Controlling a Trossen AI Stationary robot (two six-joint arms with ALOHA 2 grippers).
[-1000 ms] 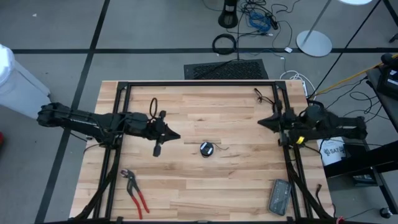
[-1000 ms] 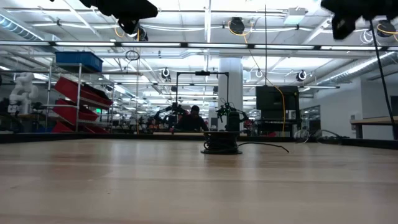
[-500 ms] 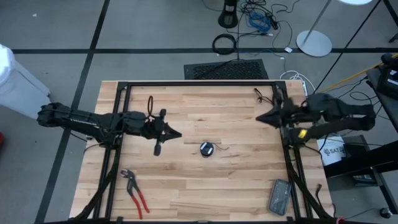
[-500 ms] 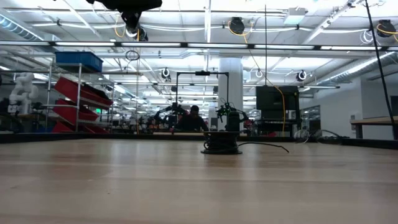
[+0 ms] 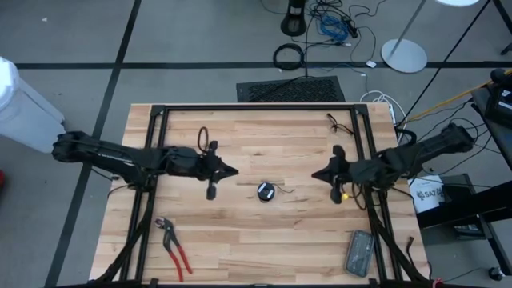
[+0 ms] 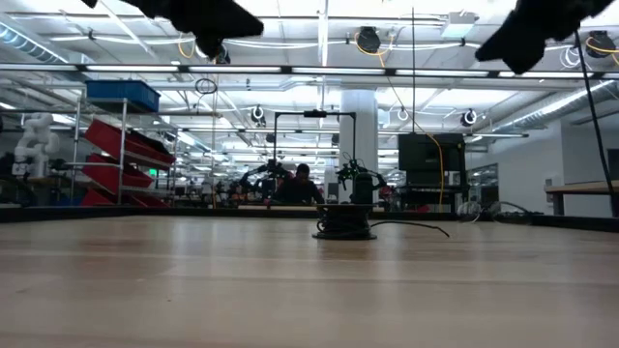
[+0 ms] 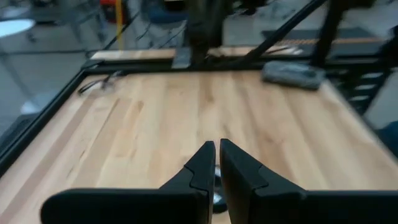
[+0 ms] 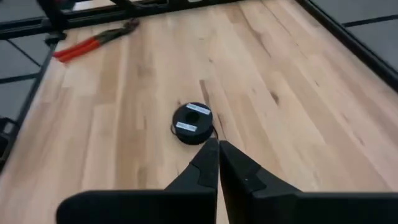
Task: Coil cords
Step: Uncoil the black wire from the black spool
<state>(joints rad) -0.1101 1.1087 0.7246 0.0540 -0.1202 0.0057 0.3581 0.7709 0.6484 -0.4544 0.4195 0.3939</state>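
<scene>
The cord (image 5: 266, 191) lies near the middle of the wooden tabletop (image 5: 256, 240), wound around a small round dark puck with a bluish-grey centre. A short thin tail of black wire trails from the puck across the wood toward the right arm's side. In the low view the puck (image 6: 344, 226) stands flat on the surface with the wire tail running off level beside it.

The left gripper (image 5: 230, 171) hangs above the tabletop, near the puck on its left side and apart from it. Its jaws are nearly closed, with only a narrow slit between them, and they hold nothing.

The right gripper (image 5: 317, 174) hangs above the tabletop on the opposite side of the puck, also apart from it. Its jaws are fully closed and empty. In the right wrist view the puck (image 8: 192, 123) lies just ahead of the closed fingertips (image 8: 211, 155).

Red-handled pliers (image 5: 173, 246) lie near the front left corner of the tabletop. A grey flat device (image 5: 359, 253) lies near the front right corner.
</scene>
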